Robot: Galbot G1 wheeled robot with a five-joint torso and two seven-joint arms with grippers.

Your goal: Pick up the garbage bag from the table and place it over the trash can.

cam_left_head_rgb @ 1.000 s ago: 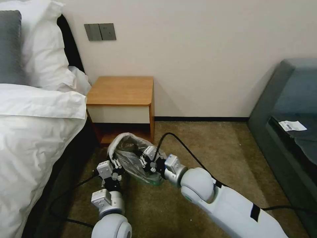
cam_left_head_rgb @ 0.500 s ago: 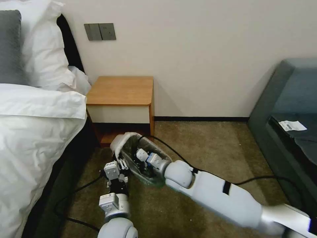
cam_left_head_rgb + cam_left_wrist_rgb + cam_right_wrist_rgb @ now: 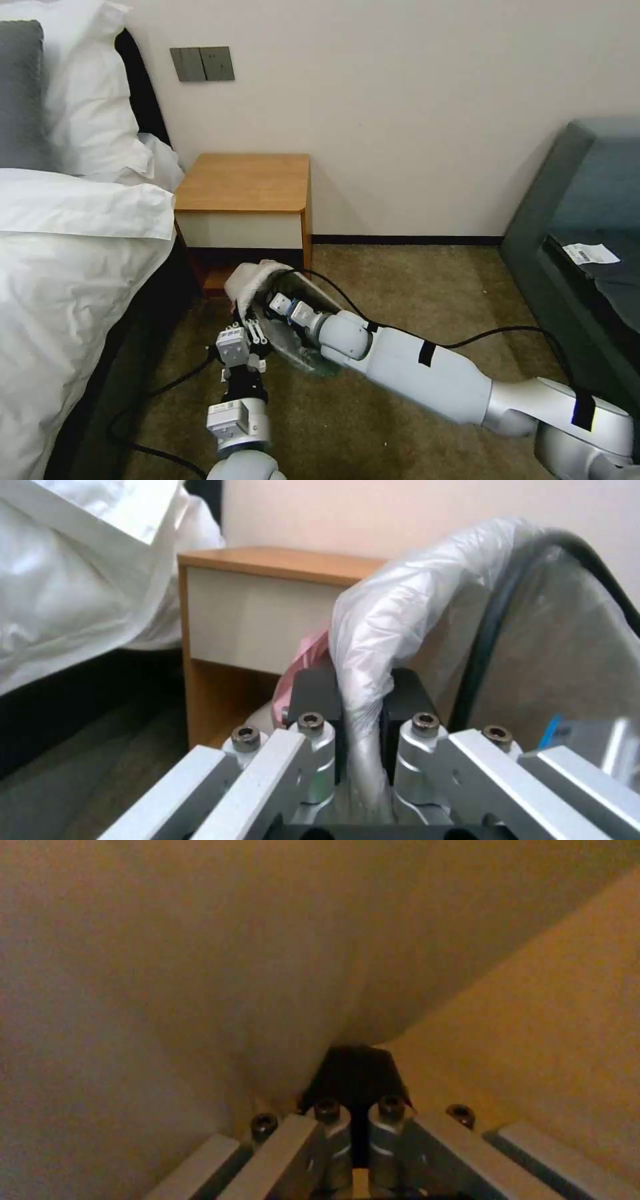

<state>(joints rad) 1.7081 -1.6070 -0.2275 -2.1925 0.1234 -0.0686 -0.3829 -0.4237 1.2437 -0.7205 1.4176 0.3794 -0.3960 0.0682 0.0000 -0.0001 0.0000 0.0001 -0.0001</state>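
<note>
The bag [image 3: 250, 280] is draped over the bin [image 3: 313, 363], which leans on the carpet [image 3: 413, 293] at about 6 o'clock from the worktop [image 3: 243, 183]. The left tool [image 3: 353, 705], at the bin's 9 o'clock side, is clamped on a fold of the bag's rim, the plastic pinched between its black pads [image 3: 310, 692]. The right tool [image 3: 357, 1075] reaches deep inside the bag-lined bin, its fingers drawn together against the plastic. A black cable [image 3: 333, 287] crosses the bin's mouth.
</note>
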